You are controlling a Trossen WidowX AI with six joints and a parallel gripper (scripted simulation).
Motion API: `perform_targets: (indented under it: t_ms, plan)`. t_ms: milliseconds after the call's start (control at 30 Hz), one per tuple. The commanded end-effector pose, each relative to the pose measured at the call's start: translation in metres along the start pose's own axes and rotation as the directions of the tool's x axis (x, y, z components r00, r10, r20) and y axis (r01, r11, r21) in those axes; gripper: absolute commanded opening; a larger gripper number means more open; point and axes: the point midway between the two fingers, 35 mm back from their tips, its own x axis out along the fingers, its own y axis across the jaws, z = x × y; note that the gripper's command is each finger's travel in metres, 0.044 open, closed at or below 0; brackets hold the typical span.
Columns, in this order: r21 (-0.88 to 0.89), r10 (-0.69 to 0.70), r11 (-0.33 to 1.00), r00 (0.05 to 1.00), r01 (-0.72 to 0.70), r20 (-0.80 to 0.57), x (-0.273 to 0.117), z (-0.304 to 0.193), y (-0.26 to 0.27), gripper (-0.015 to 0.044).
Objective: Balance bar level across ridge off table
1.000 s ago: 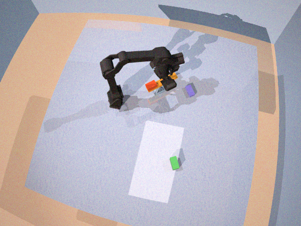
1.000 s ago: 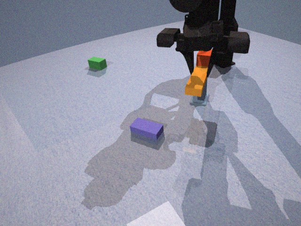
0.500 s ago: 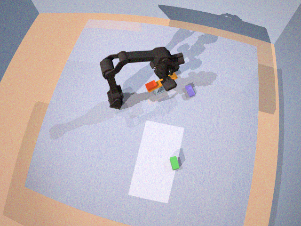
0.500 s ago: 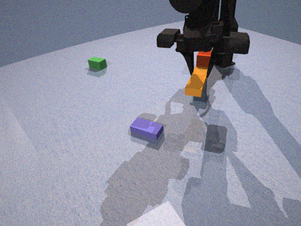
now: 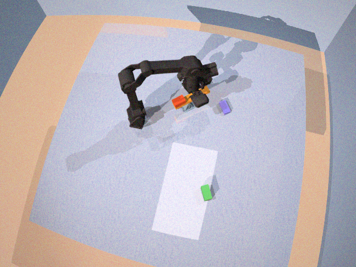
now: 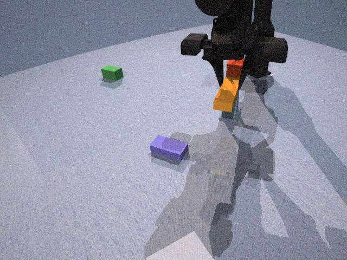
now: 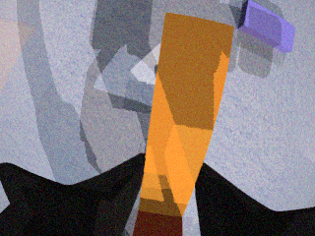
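An orange bar [image 5: 206,90] [image 6: 224,102] [image 7: 189,98] carries a red block [image 5: 178,101] [image 6: 235,69] [image 7: 158,225] on its end nearer the arm's base. My gripper [image 6: 230,86] [image 7: 171,164] is shut on the bar between the red block and the far end, with one finger on each side. The grey-blue ridge [image 5: 188,107] [image 6: 227,114] stands on the table under the bar, mostly hidden by it and the gripper. The bar is clear of the table and looks close to level. I cannot tell whether its underside touches the ridge.
A purple block [image 5: 225,107] [image 6: 168,147] [image 7: 268,27] lies on the table beyond the bar's far end. A green block [image 5: 206,192] [image 6: 111,73] lies farther away, by the edge of a white rectangle [image 5: 178,186] [image 6: 185,248]. Arm shadows cross the table around the ridge.
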Motion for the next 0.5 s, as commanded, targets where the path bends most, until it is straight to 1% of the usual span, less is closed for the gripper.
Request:
perform_targets:
  t_ms: [0,467]
  plan:
    - [-0.001,0.004,1.0,1.0,-0.004,-0.003,0.0019,0.0004,0.0005,0.0]
    - [-0.001,0.004,1.0,1.0,-0.004,-0.003,0.0031,0.0002,0.0005,0.0]
